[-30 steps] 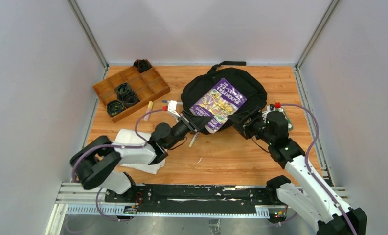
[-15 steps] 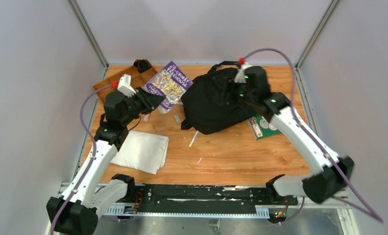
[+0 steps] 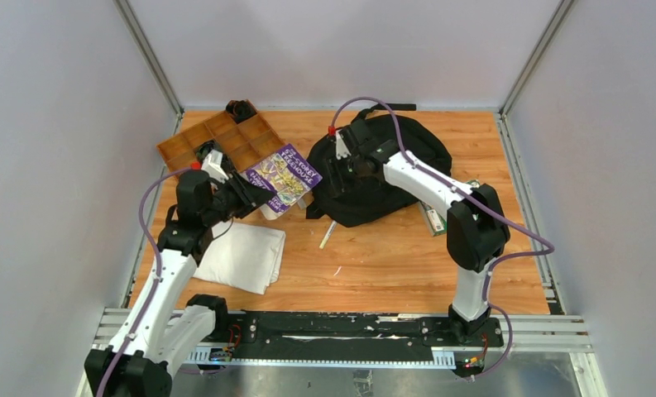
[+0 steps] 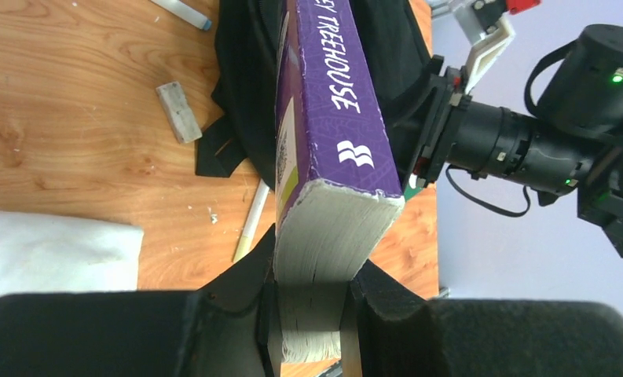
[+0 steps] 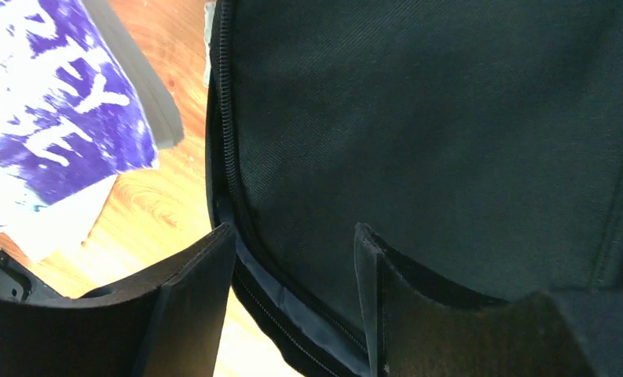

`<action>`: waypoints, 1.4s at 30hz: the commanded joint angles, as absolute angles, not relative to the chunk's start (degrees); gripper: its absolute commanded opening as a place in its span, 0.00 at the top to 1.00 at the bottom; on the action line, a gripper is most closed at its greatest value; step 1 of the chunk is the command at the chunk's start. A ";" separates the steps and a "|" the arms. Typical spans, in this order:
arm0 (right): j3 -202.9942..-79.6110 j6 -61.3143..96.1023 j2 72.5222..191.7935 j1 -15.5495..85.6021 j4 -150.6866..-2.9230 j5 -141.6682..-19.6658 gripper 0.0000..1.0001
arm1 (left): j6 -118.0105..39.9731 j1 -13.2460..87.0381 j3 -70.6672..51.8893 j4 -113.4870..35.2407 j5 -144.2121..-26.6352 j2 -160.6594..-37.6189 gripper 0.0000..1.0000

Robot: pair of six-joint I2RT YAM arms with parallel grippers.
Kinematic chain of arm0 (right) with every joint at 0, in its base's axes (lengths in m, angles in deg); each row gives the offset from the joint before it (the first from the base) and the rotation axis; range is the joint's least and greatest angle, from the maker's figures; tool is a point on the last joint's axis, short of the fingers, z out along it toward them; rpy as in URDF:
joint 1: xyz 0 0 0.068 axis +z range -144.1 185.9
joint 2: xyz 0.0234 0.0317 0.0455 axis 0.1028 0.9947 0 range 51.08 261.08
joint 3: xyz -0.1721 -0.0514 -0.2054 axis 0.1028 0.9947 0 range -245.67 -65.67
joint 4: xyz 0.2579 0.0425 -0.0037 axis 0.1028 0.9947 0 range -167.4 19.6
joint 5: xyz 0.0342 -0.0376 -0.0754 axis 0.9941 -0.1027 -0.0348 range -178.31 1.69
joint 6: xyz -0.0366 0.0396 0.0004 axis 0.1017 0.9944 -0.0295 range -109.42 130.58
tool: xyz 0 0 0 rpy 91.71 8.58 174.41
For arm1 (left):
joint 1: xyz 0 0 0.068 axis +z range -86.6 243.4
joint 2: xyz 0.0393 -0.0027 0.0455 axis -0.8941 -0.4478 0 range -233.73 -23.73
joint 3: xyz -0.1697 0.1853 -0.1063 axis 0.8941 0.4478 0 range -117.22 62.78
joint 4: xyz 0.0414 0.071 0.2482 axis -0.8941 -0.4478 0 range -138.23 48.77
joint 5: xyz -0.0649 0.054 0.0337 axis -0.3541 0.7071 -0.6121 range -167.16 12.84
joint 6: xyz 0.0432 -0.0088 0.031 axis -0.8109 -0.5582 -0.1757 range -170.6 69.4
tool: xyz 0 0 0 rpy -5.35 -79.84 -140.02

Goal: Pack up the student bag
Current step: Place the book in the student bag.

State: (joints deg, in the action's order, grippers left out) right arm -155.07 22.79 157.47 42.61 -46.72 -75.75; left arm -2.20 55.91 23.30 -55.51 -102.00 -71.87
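Note:
The black student bag lies at the back middle of the table, its zipper edge facing left. My left gripper is shut on the bottom edge of a thick purple book and holds it in the air, left of the bag. In the left wrist view the book stands spine-up between the jaws of my gripper, pointing at the bag. My right gripper is at the bag's left edge. In the right wrist view it is open, its jaws straddling the bag's zipper edge.
A brown compartment tray with black coils stands at the back left. A folded white cloth lies under the left arm. A pen and a small eraser lie by the bag. A green item lies right of the bag.
My left gripper has brought the book left, away from the bag. My right gripper has moved from the top of the bag to its left zipper edge.

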 commanded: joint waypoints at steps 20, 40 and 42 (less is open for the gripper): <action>-163.12 18.06 167.60 47.79 -48.14 -94.99 0.54 | -2.17 58.47 22.05 -56.65 -98.11 -65.53 1.00; -159.83 18.92 150.58 45.08 -49.73 -99.23 1.00 | -6.03 58.30 18.84 -53.89 -109.55 -72.22 1.00; -160.15 18.08 148.88 44.50 -49.75 -99.08 1.00 | -4.59 57.79 19.00 -50.69 -112.62 -74.00 1.00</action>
